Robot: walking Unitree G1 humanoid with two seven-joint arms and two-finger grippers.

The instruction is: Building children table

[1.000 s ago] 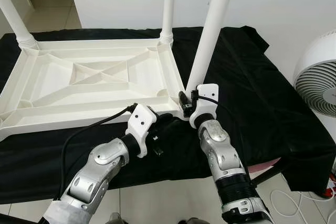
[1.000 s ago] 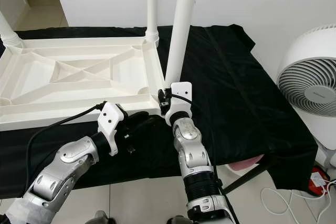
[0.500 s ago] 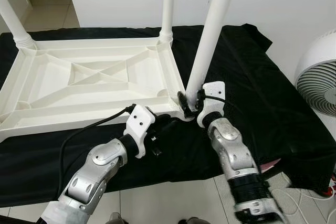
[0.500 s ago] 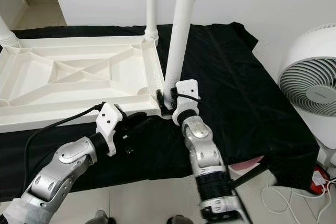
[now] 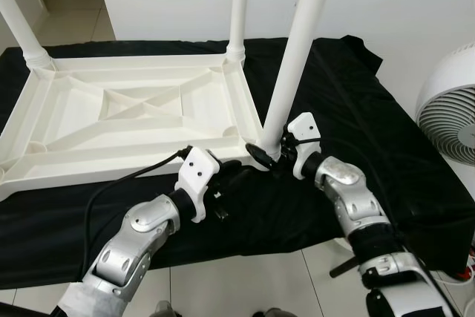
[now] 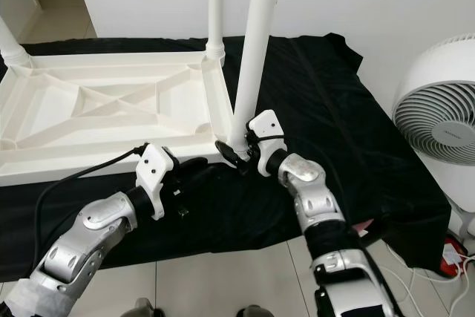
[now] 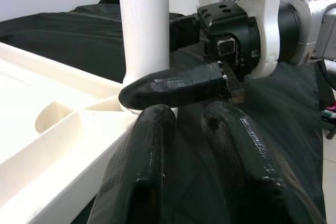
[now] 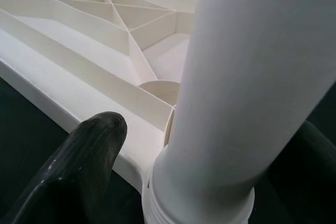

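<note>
Swung outward, right hand (image 5: 269, 157) stands open around one of three legs (image 5: 297, 50).

Leg (image 5: 297, 46) tops are cut off by the frame edge, near leg and both far ones. Right gripper (image 5: 269, 159): the far finger is hidden behind the near leg's base, so contact there can't be judged. Fan (image 5: 449, 105) is cropped at the right edge.

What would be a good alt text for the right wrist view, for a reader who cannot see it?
A thick white table leg stands upright in the corner socket of an upside-down white tabletop. The right tool's two black fingers sit on either side of the leg's base.
</note>
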